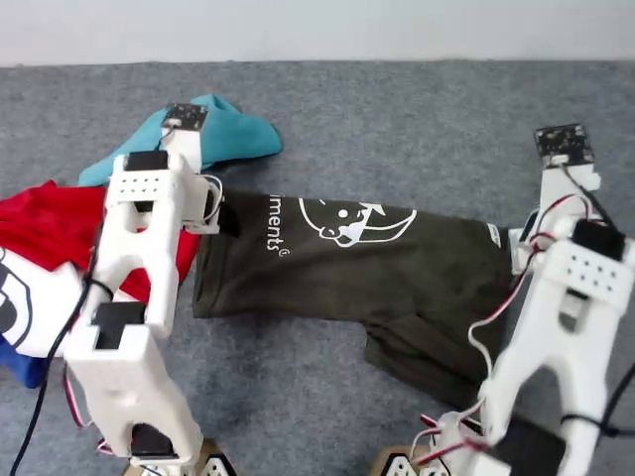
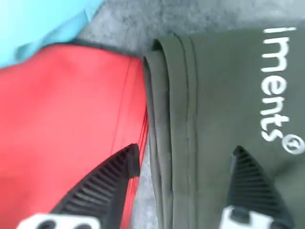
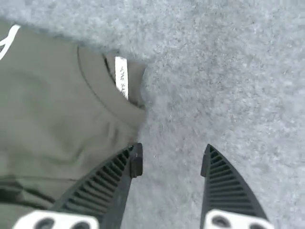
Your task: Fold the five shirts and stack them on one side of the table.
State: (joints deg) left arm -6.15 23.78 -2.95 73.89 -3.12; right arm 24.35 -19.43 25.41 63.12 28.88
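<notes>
We have our left gripper (image 2: pixel 186 157) low over the table with its fingers apart and holding nothing. The doubled hem of the dark olive shirt (image 2: pixel 209 119) lies between and beneath them, 1 finger (image 2: pixel 112 176) over the red shirt (image 2: pixel 62 129) and the other over olive cloth. Just beyond the red-side finger a corner of the teal shirt (image 2: pixel 33 24) shows. Our right gripper (image 3: pixel 172 157) is likewise spread and empty at the shirt's opposite end. The collar with its white label (image 3: pixel 121 76) sits just ahead of 1 finger, and bare grey table (image 3: pixel 228 71) lies under the other. In the high view the olive shirt stretches from one gripper to the other, print up, with a rumpled part bunched near the right arm's base. Out past the left gripper, the red and teal shirts lie heaped with a white shirt (image 1: pixel 30 297) and a blue shirt (image 1: pixel 25 369). We judge the task barely begun: none of the 5 looks neatly folded, no stack exists, and the olive shirt is the 1 in hand, with 4 left after it.
</notes>
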